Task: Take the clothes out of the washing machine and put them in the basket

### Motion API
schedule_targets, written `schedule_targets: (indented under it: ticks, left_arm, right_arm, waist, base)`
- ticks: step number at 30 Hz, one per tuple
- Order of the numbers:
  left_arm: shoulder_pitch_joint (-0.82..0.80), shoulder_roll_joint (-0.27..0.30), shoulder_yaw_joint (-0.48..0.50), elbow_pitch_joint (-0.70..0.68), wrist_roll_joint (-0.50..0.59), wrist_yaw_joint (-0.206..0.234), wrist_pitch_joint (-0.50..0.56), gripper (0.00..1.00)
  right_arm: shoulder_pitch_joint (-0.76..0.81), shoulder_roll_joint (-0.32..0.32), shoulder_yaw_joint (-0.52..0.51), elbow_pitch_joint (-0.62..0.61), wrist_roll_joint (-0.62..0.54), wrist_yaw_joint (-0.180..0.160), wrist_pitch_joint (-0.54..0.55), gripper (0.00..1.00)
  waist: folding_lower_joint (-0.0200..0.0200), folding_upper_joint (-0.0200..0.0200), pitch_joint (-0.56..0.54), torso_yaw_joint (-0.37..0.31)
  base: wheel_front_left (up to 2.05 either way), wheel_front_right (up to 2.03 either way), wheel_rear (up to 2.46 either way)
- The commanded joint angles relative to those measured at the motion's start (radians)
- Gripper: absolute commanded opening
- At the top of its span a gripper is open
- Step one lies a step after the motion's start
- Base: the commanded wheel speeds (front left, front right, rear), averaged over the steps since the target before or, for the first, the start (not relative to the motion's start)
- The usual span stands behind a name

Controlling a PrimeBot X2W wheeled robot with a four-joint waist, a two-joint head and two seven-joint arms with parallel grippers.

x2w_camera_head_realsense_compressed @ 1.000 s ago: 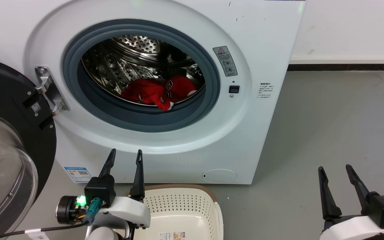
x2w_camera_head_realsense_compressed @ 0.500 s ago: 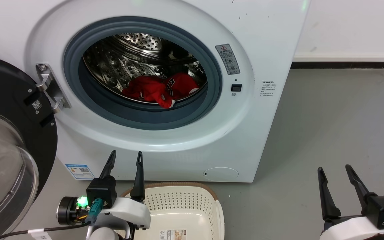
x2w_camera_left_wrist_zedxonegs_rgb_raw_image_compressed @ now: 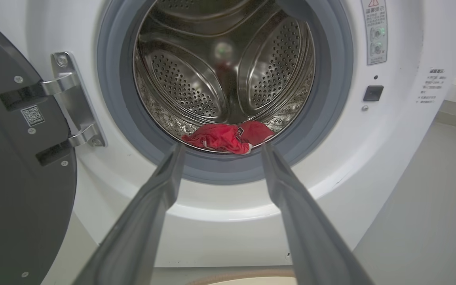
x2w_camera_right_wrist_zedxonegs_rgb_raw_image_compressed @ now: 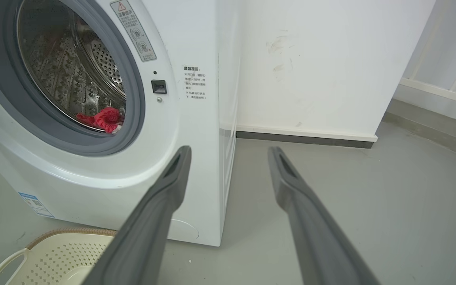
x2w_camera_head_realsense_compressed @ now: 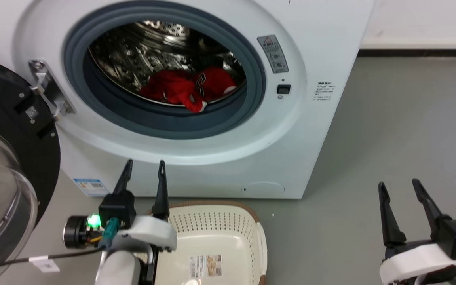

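The white washing machine (x2w_camera_head_realsense_compressed: pixel 323 47) stands with its door swung open to the left. Red clothes (x2w_camera_head_realsense_compressed: pixel 186 89) lie bunched at the front of the steel drum, also seen as red clothes (x2w_camera_left_wrist_zedxonegs_rgb_raw_image_compressed: pixel 228 136) and red clothes (x2w_camera_right_wrist_zedxonegs_rgb_raw_image_compressed: pixel 101 118) in the wrist views. The cream basket (x2w_camera_head_realsense_compressed: pixel 220 221) with a brown rim sits on the floor below the opening, with nothing red in it. My left gripper (x2w_camera_head_realsense_compressed: pixel 144 164) is open, fingers pointing up at the washer front, above the basket's left edge. My right gripper (x2w_camera_head_realsense_compressed: pixel 398 184) is open over the floor to the washer's right, holding nothing.
The black-framed glass door (x2w_camera_head_realsense_compressed: pixel 10 158) hangs open at the left, close beside my left arm. Grey floor (x2w_camera_head_realsense_compressed: pixel 390 130) stretches right of the machine to a white wall with a dark skirting (x2w_camera_head_realsense_compressed: pixel 418 51). A label (x2w_camera_head_realsense_compressed: pixel 206 266) lies on the basket's bottom.
The whole head picture has shifted: the camera has tipped down and closer, so washer and basket sit differently in frame. Both grippers stay open and hold the same pose.
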Motion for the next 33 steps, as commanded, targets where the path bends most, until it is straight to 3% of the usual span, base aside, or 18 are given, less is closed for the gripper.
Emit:
schedule_targets:
  ticks: [1,7,15,29,33]
  left_arm:
    - [-0.041,-0.002,0.007,0.005,-0.003,0.008,-0.002,1.00]
    - [-0.162,-0.002,0.029,0.049,-0.015,0.015,-0.002,1.00]
    - [-0.358,0.030,0.060,0.170,-0.017,-0.007,-0.002,1.00]
    - [-0.700,0.161,0.087,0.436,-0.008,-0.038,0.022,1.00]
    - [-0.828,0.224,0.084,0.533,0.002,-0.052,0.074,1.00]
  right_arm:
    - [-0.029,0.002,0.003,-0.010,-0.005,-0.001,0.000,1.00]
    - [-0.093,0.002,0.024,-0.039,-0.011,-0.001,-0.008,1.00]
    - [-0.167,0.002,0.064,-0.054,0.019,-0.001,-0.025,1.00]
    - [-0.260,0.002,0.116,-0.018,0.046,-0.001,-0.066,1.00]
    - [-0.286,0.002,0.139,0.007,0.065,-0.001,-0.086,1.00]
  waist:
    - [0.0000,-0.0001,0.053,-0.007]
    - [0.0000,-0.0001,0.178,-0.034]
    - [0.0000,-0.0001,0.326,-0.083]
    - [0.0000,-0.0001,0.492,-0.188]
    - [0.0000,-0.0001,0.526,-0.227]
  base:
    - [0.00,0.00,0.00]
    - [0.00,0.00,0.00]
    - [0.00,0.00,0.00]
    - [0.00,0.00,0.00]
    - [0.00,0.00,0.00]
